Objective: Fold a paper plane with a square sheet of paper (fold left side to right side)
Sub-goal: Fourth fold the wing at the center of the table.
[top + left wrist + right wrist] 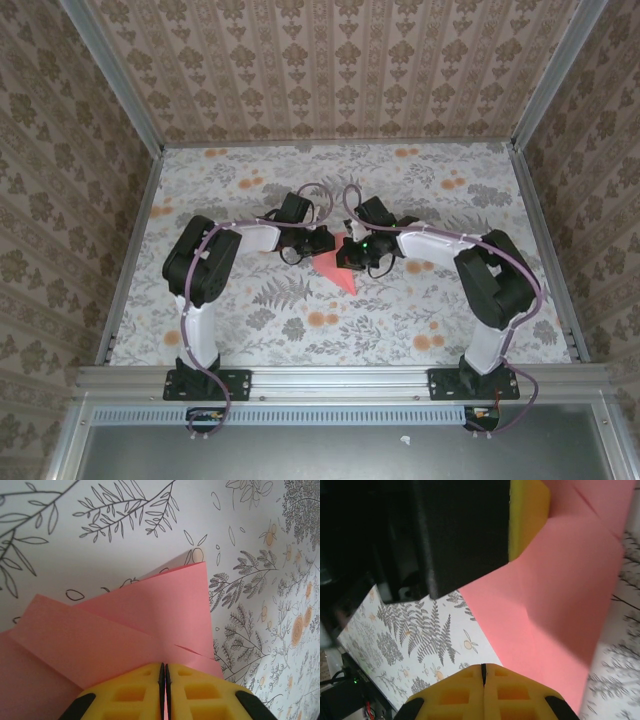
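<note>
The salmon-pink sheet of paper (336, 270) lies mid-table, creased into a pointed shape whose tip faces the near edge. My left gripper (322, 243) sits at its far left side. In the left wrist view its yellow fingers (135, 692) are slightly open, with a sliver of folded pink paper (150, 615) between them. My right gripper (351, 255) is at the paper's right side. Its jaws (483, 666) are shut right at the paper's edge (560, 595), nothing seen between them. The left gripper's black body (460, 530) looms just ahead there.
The floral tablecloth (250, 320) covers the table. Patterned walls with metal corner posts (120, 90) close in the back and both sides. An aluminium rail (340, 378) carrying the arm bases runs along the near edge. Cables (330, 195) loop above both wrists.
</note>
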You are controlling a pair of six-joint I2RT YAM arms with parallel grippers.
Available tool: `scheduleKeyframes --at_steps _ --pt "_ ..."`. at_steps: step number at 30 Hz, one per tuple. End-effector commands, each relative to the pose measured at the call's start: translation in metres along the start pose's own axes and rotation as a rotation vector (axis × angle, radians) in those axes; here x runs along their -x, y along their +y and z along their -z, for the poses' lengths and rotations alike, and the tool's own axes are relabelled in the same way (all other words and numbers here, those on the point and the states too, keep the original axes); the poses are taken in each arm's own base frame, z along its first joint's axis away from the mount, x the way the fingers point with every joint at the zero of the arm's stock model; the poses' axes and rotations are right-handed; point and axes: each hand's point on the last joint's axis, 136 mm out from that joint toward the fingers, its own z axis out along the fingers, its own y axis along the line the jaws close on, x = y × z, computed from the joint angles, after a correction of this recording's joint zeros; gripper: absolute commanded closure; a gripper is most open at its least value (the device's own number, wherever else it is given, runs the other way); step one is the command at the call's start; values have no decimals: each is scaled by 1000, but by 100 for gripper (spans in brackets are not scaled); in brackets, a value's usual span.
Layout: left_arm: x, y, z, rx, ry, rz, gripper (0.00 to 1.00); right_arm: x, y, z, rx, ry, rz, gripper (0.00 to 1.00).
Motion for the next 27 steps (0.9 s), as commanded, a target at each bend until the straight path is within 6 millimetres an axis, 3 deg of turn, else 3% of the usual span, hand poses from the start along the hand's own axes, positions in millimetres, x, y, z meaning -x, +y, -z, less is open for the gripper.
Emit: scheduleKeyframes --at_steps 1,15,27 --pt "-16 23 -6 73 29 40 87 9 0 -15 4 -9 -71 100" --pt "-14 21 -5 74 26 37 87 15 -28 -34 -89 -37 -159 100" --pt "-13 25 -3 84 22 42 87 -43 -60 -21 -217 121 -161 100"
